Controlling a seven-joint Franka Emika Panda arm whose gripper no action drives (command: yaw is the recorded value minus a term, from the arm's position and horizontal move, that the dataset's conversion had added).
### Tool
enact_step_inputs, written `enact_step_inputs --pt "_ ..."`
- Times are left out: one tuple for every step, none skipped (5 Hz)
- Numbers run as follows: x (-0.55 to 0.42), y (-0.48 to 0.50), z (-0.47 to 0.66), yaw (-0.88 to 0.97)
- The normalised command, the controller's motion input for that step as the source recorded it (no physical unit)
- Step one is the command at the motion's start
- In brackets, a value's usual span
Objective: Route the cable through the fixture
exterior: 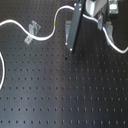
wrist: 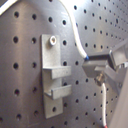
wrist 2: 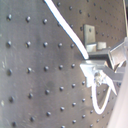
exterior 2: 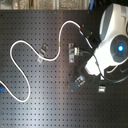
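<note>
- Black perforated breadboard point(exterior 2: 35, 75) fills both exterior views; several small metal clip fixtures are bolted to it.
- Your gripper point(wrist: 97, 67) is clenched on the cable point(exterior 2: 30, 47): in both wrist views the white cord runs between the jaws and hangs out past them.
- Cable layout, second exterior view: a loop lies toward the second exterior view's left, the cord then passes right by a clip point(exterior 2: 44, 51), the green band point(exterior 2: 60, 45) follows, and the cord arcs up toward the robot body.
- First wrist view: a two-pronged bracket point(wrist: 54, 75) sits just beside the held section; the cord is next to it, not in its slots.
- Judgement: task is partly along. No clip looks threaded, though you cannot confirm this at such resolution. The bracket by the gripper point(exterior 2: 74, 51) and the other clips near the arm are not yet threaded.
</note>
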Motion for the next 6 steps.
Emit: enact_step_inputs --pt "-0.037 -0.26 -0.21 -0.61" --pt "0.117 -0.268 -0.09 -0.75" --pt "0.168 -0.227 -0.13 -0.77" --pt "0.182 -0.173 -0.17 -0.78" --pt "0.066 -0.083 -0.11 -0.79" --pt "-0.028 -0.081 -0.08 -0.78"
